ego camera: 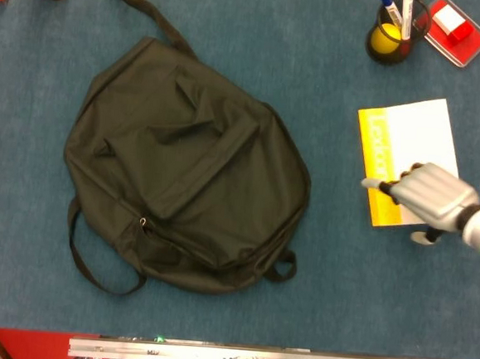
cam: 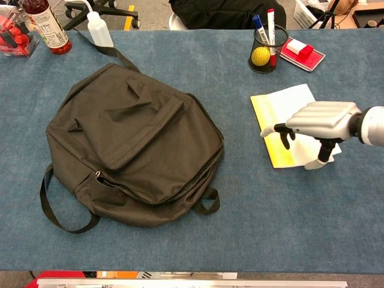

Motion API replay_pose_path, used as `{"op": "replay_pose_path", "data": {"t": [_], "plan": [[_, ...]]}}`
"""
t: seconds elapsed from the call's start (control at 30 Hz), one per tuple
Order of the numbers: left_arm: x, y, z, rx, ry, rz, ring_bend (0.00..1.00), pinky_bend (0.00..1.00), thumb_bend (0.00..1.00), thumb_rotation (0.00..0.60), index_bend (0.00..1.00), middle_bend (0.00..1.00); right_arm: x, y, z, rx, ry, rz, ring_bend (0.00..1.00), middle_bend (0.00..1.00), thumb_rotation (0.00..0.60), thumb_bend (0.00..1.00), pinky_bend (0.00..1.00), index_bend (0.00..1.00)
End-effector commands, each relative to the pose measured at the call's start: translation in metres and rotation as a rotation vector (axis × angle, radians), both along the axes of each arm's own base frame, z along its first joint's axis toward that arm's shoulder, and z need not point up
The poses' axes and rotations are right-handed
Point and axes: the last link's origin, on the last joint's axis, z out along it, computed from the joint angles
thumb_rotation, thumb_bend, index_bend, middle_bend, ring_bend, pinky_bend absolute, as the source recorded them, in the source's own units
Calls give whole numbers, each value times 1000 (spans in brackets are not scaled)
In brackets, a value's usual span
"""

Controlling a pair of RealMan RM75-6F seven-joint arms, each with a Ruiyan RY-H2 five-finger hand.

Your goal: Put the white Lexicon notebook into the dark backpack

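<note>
The dark backpack (ego camera: 183, 167) lies flat and zipped on the blue table, left of centre, also in the chest view (cam: 132, 138). The white Lexicon notebook (ego camera: 411, 143) (cam: 288, 108) with its yellow spine strip lies flat to the right, well apart from the backpack. My right hand (ego camera: 430, 194) hovers palm down over the notebook's near right corner (cam: 318, 120), fingers spread to the left, thumb pointing down just off the notebook's near edge. I see nothing held in it. My left hand shows in neither view.
A mesh pen cup (cam: 267, 48) with markers and a yellow ball stands behind the notebook, beside a red tray (cam: 302, 51). A sauce bottle (cam: 45, 27) and a squeeze bottle (cam: 99, 30) stand at the back left. The backpack's strap loop (cam: 63, 213) lies toward the front.
</note>
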Motion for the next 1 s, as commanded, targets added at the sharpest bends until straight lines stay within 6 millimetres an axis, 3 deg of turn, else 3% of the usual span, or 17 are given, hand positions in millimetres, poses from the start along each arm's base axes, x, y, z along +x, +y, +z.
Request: {"op": "replay_pose_path", "data": {"t": [0.03, 0.2, 0.33, 0.47, 0.7, 0.87, 1.0], "plan": [[1, 0, -1, -3, -2, -5, 267, 285, 272, 600, 227, 285, -5, 1, 17, -62, -49, -22, 335, 412, 600, 165, 265, 134], [4, 0, 1, 0, -7, -15, 267, 285, 272, 600, 227, 285, -7, -20, 45, -178, -102, -67, 320, 412, 600, 165, 265, 134], [2, -1, 2, 3, -7, -13, 267, 285, 272, 600, 227, 285, -23, -36, 65, -263, -38, -102, 320, 411, 600, 164, 265, 134], [1, -1, -1, -7, -10, -9, 267, 285, 272, 600, 227, 285, -38, -46, 73, -308, 17, -163, 320, 396, 600, 163, 265, 134], [1, 1, -5, -20, -21, -18, 267, 285, 272, 600, 227, 285, -58, -62, 70, -358, 114, -229, 320, 362, 600, 162, 265, 134], [0, 2, -10, -37, -29, -11, 266, 285, 272, 600, 227, 285, -66, -75, 50, -354, 156, -265, 309, 323, 600, 163, 265, 134], [0, 2, -8, -32, -33, -9, 267, 285, 272, 600, 227, 285, -61, -85, 34, -349, 150, -277, 296, 296, 600, 162, 265, 134]]}}
